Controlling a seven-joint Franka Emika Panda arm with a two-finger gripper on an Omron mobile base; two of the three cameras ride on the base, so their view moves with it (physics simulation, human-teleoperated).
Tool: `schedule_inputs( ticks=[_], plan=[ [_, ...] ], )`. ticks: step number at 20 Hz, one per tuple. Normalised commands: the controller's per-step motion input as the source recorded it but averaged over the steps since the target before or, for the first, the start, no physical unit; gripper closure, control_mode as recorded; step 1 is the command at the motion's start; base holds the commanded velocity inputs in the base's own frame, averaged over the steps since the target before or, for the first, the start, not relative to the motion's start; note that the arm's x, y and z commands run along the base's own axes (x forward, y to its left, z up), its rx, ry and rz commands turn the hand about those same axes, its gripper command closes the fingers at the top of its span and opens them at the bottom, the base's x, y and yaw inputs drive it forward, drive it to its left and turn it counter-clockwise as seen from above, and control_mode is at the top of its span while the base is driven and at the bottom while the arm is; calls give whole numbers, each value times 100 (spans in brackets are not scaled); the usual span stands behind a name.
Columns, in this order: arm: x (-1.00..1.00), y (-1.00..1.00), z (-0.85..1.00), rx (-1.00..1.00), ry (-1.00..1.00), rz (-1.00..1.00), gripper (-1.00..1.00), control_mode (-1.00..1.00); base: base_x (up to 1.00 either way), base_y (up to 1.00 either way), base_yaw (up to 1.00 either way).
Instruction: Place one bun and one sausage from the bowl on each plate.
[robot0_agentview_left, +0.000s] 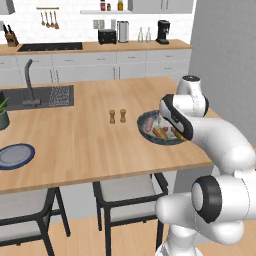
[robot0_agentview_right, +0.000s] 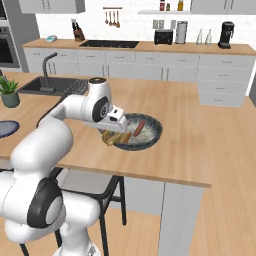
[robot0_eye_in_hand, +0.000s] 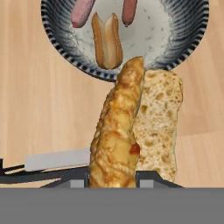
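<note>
My gripper (robot0_eye_in_hand: 114, 178) is shut on a golden-tan bun (robot0_eye_in_hand: 131, 131) that stands up between the fingers. It hangs over the wooden counter just outside the rim of the dark grey bowl (robot0_eye_in_hand: 61, 39). Inside the bowl lie another bun (robot0_eye_in_hand: 107, 41) and two sausages (robot0_eye_in_hand: 81, 11) (robot0_eye_in_hand: 129, 11). From the right base view the held bun (robot0_agentview_right: 112, 137) sits at the bowl's (robot0_agentview_right: 152, 135) near-left rim. A dark blue-grey plate (robot0_agentview_left: 15, 155) lies far to the left on the counter, well away from the bowl (robot0_agentview_left: 145, 131).
Salt and pepper shakers (robot0_agentview_left: 117, 116) stand left of the bowl. A sink with faucet (robot0_agentview_left: 40, 97) and a potted plant (robot0_agentview_right: 9, 92) are at the far left. Chairs (robot0_agentview_left: 125, 192) are tucked under the counter's front edge.
</note>
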Motion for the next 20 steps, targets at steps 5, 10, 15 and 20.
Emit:
schedule_inputs(
  ticks=[5, 10, 15, 20],
  plan=[
    [-34, 22, 11, 0, 3, 0, 100, -100, 0, 0, 0],
    [-10, 5, 3, 0, 0, 0, 100, 100, -29, 9, 0],
    [0, 0, 0, 0, 0, 0, 100, 100, -59, 81, 0],
    [0, 0, 0, 0, 0, 0, 100, 100, -1, 100, 0]
  ],
)
